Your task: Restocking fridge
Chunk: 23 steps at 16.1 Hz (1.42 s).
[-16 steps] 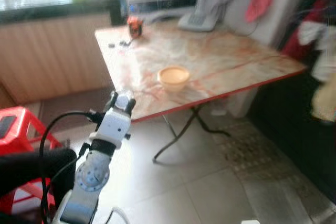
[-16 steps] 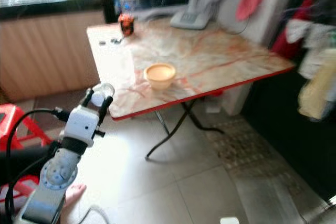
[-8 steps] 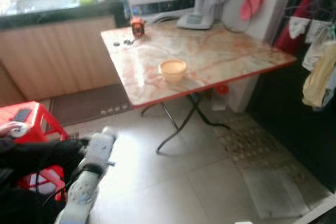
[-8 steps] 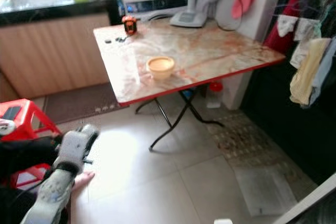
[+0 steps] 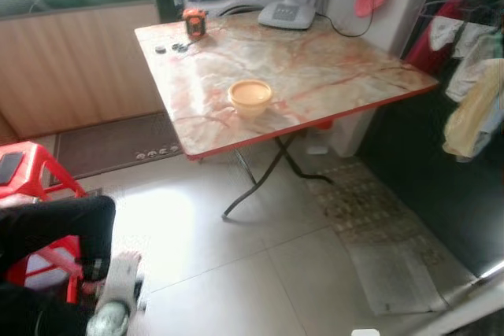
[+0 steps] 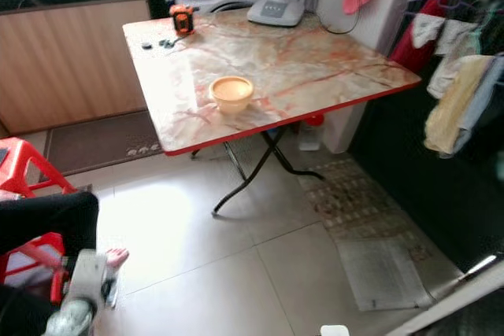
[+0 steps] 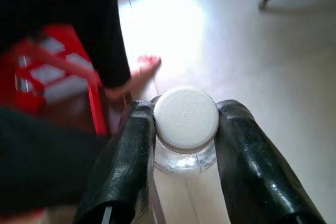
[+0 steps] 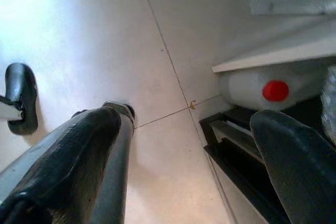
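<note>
Left gripper [image 7: 185, 129] clamps a white-capped bottle [image 7: 186, 120] (its body mostly hidden).

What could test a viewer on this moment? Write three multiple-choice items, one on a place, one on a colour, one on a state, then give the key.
1. Where does the bowl stand?
A. on the marble-patterned table
B. on the floor
C. on the red stool

2. What colour is the cap of the bottle in the left gripper?
A. red
B. white
C. green

3. How does the right gripper stand?
A. shut on a bottle
B. shut on a cloth
C. open, holding nothing

Key: 1 A, the bowl sits near the table's front edge. 2 B, the left wrist view shows a white ribbed cap between the black fingers. 3 C, its fingers stand wide apart over the floor tiles.
</note>
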### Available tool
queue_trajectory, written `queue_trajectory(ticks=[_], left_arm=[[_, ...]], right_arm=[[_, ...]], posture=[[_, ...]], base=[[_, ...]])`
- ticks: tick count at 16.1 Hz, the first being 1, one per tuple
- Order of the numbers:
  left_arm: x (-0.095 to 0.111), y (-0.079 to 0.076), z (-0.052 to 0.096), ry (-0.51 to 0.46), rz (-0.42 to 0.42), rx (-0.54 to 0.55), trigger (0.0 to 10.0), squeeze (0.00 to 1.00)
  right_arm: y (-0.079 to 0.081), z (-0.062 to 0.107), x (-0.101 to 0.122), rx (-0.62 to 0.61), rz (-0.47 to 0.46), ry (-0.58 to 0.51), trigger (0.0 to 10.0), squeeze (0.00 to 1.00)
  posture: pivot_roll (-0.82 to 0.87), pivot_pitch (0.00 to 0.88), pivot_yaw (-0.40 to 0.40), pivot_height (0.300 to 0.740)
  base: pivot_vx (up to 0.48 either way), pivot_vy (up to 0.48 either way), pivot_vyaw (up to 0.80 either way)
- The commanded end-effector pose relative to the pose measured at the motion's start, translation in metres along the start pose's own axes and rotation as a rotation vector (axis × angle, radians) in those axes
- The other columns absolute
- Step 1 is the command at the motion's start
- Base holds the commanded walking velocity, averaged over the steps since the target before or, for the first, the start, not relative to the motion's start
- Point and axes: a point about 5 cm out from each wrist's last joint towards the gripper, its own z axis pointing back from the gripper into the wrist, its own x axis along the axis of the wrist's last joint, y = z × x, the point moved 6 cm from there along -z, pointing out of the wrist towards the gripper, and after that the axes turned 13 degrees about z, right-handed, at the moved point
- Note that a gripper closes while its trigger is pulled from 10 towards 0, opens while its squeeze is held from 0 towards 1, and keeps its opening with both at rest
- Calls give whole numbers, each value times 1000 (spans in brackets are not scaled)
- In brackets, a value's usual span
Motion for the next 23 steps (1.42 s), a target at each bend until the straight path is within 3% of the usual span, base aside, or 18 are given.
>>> queue_trajectory(ticks=[1,3,11,17,23], left_arm=[[-13,7,0,66,-1,37,10000,0],[-32,11,4,139,-26,59,10000,0],[-34,20,3,151,71,134,10000,0],[-47,27,9,179,53,133,10000,0],[-43,26,7,179,53,134,10000,0]], right_arm=[[0,0,-3,-7,-27,7,10000,0],[0,0,-4,-9,-39,9,10000,0],[4,0,-5,3,-30,18,10000,0],[11,1,-13,25,-10,51,10000,0],[12,2,-14,33,3,55,10000,0]], posture=[[-38,0,-14,722],[-57,0,1,722],[-51,0,-5,722],[-64,0,21,722],[-59,0,20,722]], base=[[0,0,0],[0,0,0],[0,0,0],[0,0,-728],[0,0,-788]])
